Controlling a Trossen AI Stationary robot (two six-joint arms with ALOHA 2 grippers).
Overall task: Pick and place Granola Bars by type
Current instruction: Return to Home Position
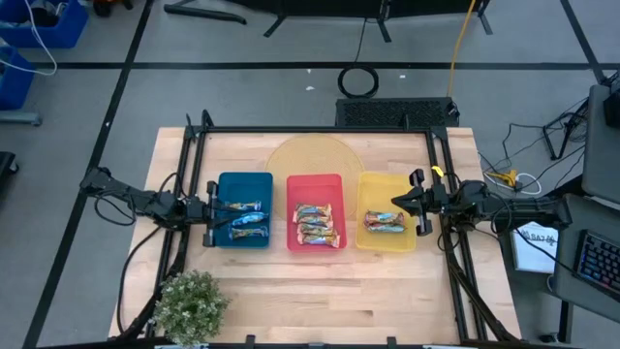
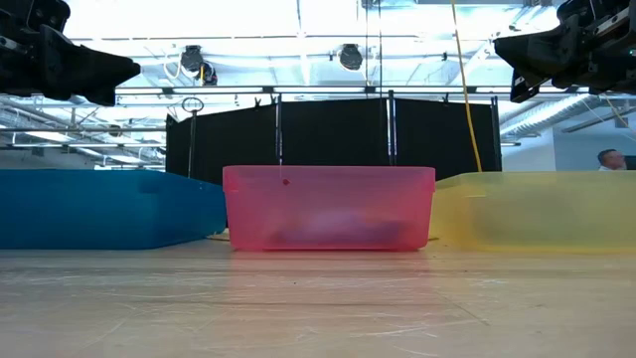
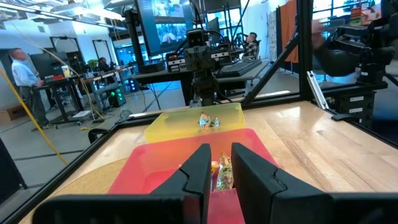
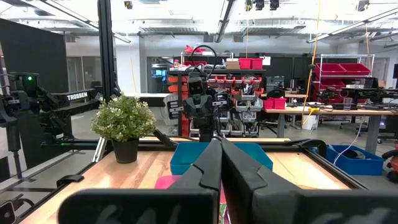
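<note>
**Clearance around the two raised grippers**

The left gripper [image 1: 221,215], fingers slightly parted, and the right gripper [image 1: 395,201], fingers closed together, point at each other. Between the fingertips stand the blue tray [image 1: 244,182], red tray [image 1: 316,180] and yellow tray [image 1: 386,178], in a row with only narrow gaps. In the low view both finger sets hang above the tray rims, with open air beneath. Granola Bars [image 1: 316,224] cover part of each tray floor. On the near side of the trays runs a wide bare strip of table [image 1: 329,291], blocked only by the potted plant [image 1: 190,305]. On the opposite side lies a flat round mat [image 1: 312,153]. Black frame rails [image 1: 186,184] stand behind each gripper.
</note>
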